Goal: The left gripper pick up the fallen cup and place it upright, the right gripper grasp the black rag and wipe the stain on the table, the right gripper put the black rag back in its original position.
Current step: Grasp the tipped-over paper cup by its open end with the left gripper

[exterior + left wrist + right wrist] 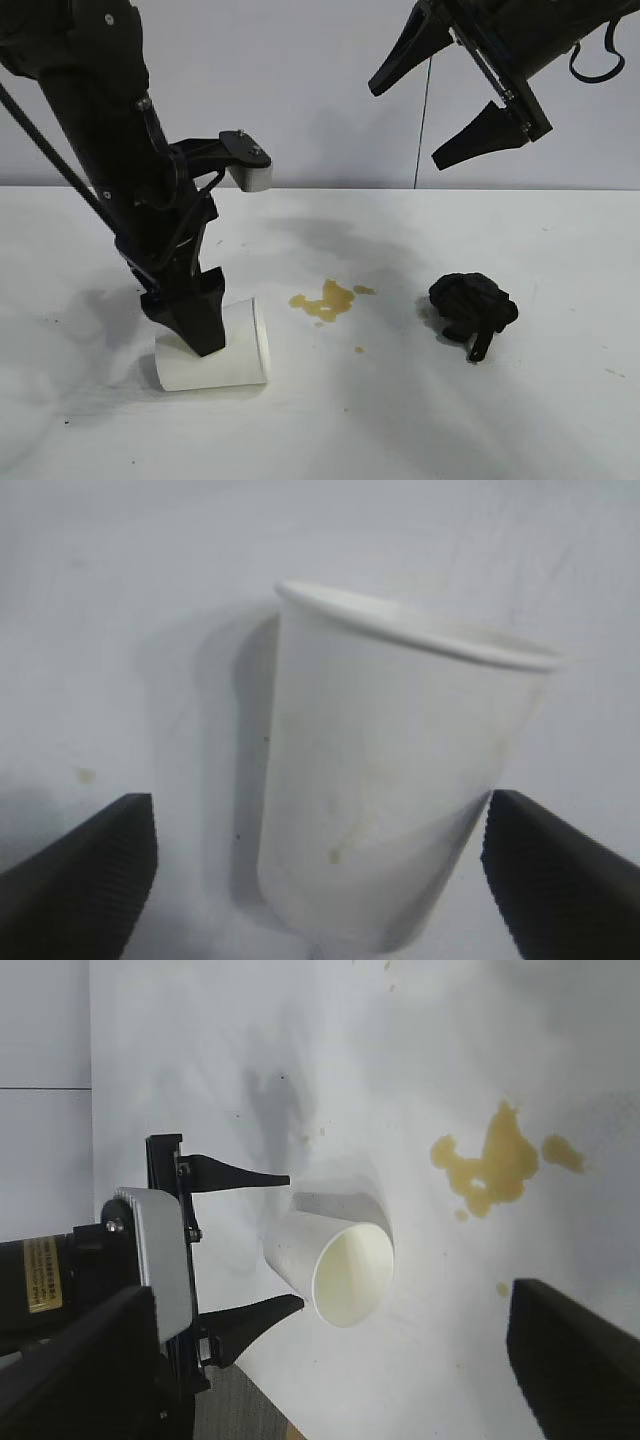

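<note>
Straddling the cup [225,350] with my left gripper [190,325], jaws spread wide and not yet closed on it; the wrist view shows a finger on each side with clear gaps. Cup lies on its side near the table's [560,420] front-left part, mouth toward the stain [325,300]. Nothing done so far: cup not yet grasped or stood up, stain unwiped at mid-table, black rag [472,305] untouched to the stain's right, well apart from it. Right gripper [440,105] hangs high above the rag side, jaws open, empty. Path looks clear; my one concern is the cup rolling toward the spill as the fingers close.
</note>
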